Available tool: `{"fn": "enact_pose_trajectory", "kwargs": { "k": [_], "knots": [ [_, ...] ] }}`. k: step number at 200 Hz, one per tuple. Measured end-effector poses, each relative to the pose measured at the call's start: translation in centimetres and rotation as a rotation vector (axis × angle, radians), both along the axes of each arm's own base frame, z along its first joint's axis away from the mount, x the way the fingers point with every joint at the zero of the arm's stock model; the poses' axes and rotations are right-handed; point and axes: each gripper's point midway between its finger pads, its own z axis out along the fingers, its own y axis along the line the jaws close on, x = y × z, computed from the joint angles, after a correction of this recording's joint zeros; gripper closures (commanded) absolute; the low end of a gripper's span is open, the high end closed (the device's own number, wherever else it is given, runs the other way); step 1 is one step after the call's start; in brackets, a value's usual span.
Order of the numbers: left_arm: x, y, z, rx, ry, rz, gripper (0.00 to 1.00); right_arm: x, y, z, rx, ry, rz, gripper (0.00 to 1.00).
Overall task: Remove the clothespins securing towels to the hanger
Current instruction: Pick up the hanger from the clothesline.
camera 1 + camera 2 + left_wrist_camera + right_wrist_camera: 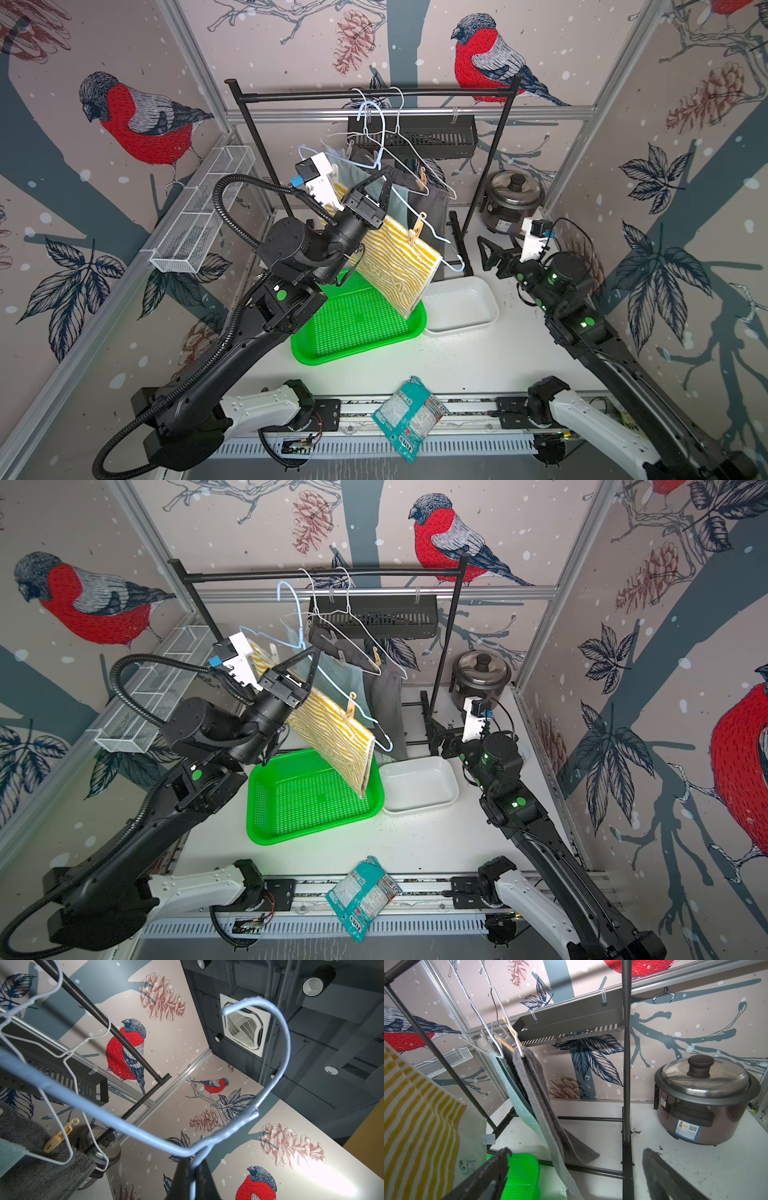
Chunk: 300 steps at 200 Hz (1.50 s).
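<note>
Hanging from a light-blue wire hanger (287, 1043), the yellow-and-white striped towel (399, 257) is held tilted above the green basket (353, 332), with a wooden clothespin (417, 232) pinned on its upper edge. The hanger's neck is clamped between the closed jaws of the left gripper (386, 171), and its hook is seen free of the black rail (291, 96). The light blue towel (399, 199) and dark grey towel (434, 201) are draped on white hangers (399, 133) on the rail, with a tan clothespin (422, 176) on the grey one. The right gripper (484, 253) is held well above the table, jaws wide apart, nothing between them.
</note>
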Motion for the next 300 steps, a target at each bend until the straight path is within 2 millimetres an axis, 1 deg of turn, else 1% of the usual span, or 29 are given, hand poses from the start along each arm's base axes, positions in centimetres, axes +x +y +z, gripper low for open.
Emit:
{"fn": "enact_pose_trajectory", "kwargs": {
  "k": [15,35,57,72,89,145,202,236,271,287,300],
  "knots": [
    [0.0,-0.4,-0.5,-0.005,0.008,0.016,1.0,-0.1,-0.1,0.0,0.0,0.0,0.0,0.0],
    [0.0,-0.2,-1.1,-0.029,0.025,0.067,1.0,-0.3,-0.2,0.1,0.0,0.001,0.0,0.0],
    [-1.1,-0.3,-1.3,-0.039,0.02,0.09,1.0,-0.5,-0.3,0.1,-0.001,0.003,-0.004,0.0],
    [-1.5,0.2,-1.3,-0.064,0.019,0.115,1.0,-0.6,-0.4,0.0,-0.004,0.007,-0.008,0.0],
    [-1.4,1.0,-1.6,-0.091,0.038,0.16,1.0,-0.6,-0.4,-0.1,-0.005,0.008,-0.009,0.0],
    [-2.7,2.3,-1.9,-0.14,0.053,0.215,1.0,-0.6,-0.5,-0.6,-0.01,0.02,-0.011,0.0],
    [-3.1,3.5,-4.2,-0.151,0.101,0.274,1.0,-0.3,-0.1,-0.6,-0.016,0.027,0.0,0.0],
    [-2.7,5.3,-5.2,-0.157,0.13,0.358,1.0,-0.1,0.4,-0.5,-0.017,0.031,0.026,0.0],
    [-2.5,7.9,-4.9,-0.167,0.144,0.467,1.0,-0.1,0.5,-0.7,-0.019,0.035,0.028,0.0],
    [-2.1,9.2,-4.9,-0.181,0.153,0.508,1.0,-0.1,0.5,-0.7,-0.019,0.037,0.028,0.0],
    [-1.6,9.8,-5.2,-0.189,0.164,0.529,1.0,-0.1,0.5,-0.8,-0.022,0.042,0.03,0.0]
  ]
}}
